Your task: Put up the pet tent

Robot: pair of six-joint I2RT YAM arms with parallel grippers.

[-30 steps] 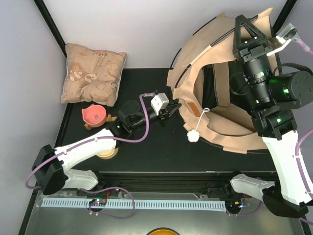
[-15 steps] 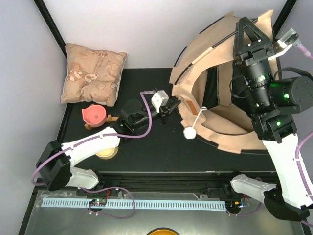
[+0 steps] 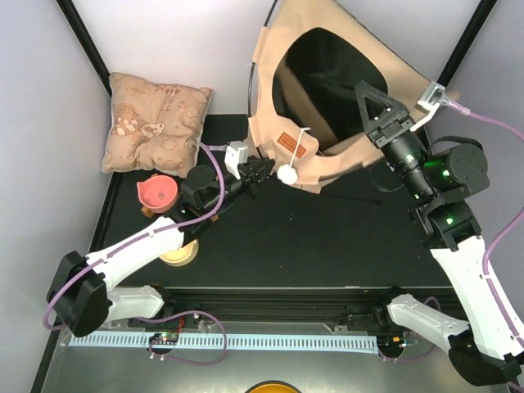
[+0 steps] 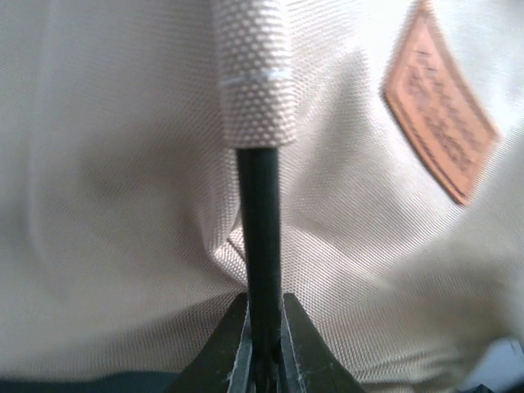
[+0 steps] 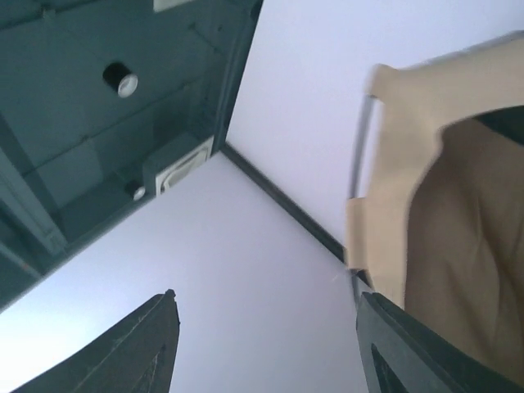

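Observation:
The pet tent (image 3: 274,70) stands tilted at the back of the table, tan canvas outside with its black inside facing up and a brown label (image 3: 292,141) on the front. A white pompom (image 3: 286,173) hangs from it on a cord. My left gripper (image 3: 259,169) is at the tent's lower left edge, shut on a thin black pole (image 4: 260,221) that comes out of a tan sleeve (image 4: 254,74); the label (image 4: 442,139) lies to its right. My right gripper (image 3: 377,97) points up in front of the tent's opening, open with nothing between its fingers (image 5: 155,336); tent fabric (image 5: 458,213) is beside its right finger.
A puffy beige patterned cushion (image 3: 155,123) lies at the back left. A pink bowl (image 3: 160,191) and a tape roll (image 3: 178,255) sit by the left arm. Black frame posts (image 3: 82,37) and grey walls close in the table's back and sides.
The right gripper has opened and let go of the tent and dropped lower. The tent has swung up and left. The left gripper has shut on the pole and shifted left.

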